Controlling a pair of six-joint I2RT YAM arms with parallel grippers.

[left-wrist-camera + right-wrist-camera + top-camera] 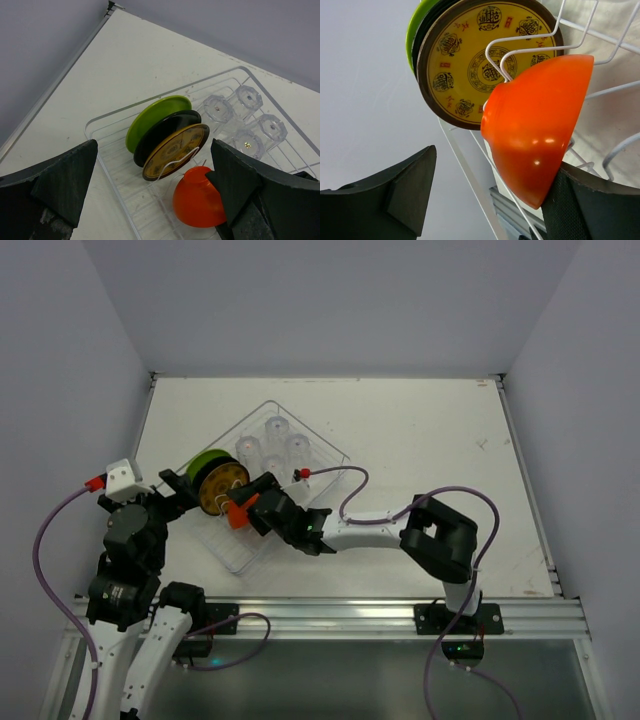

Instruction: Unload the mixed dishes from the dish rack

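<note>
The orange bowl (535, 125) leans on its side in the dish rack (107, 117), centre of frame, between the spread fingers of the right gripper (492, 165). It is probably light, stiff and slippery; better to pinch the rim.

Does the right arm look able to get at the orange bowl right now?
Probably yes: the right gripper is open astride the orange bowl. The wire loop stands beyond it, against the yellow patterned plate, not in the way.
</note>
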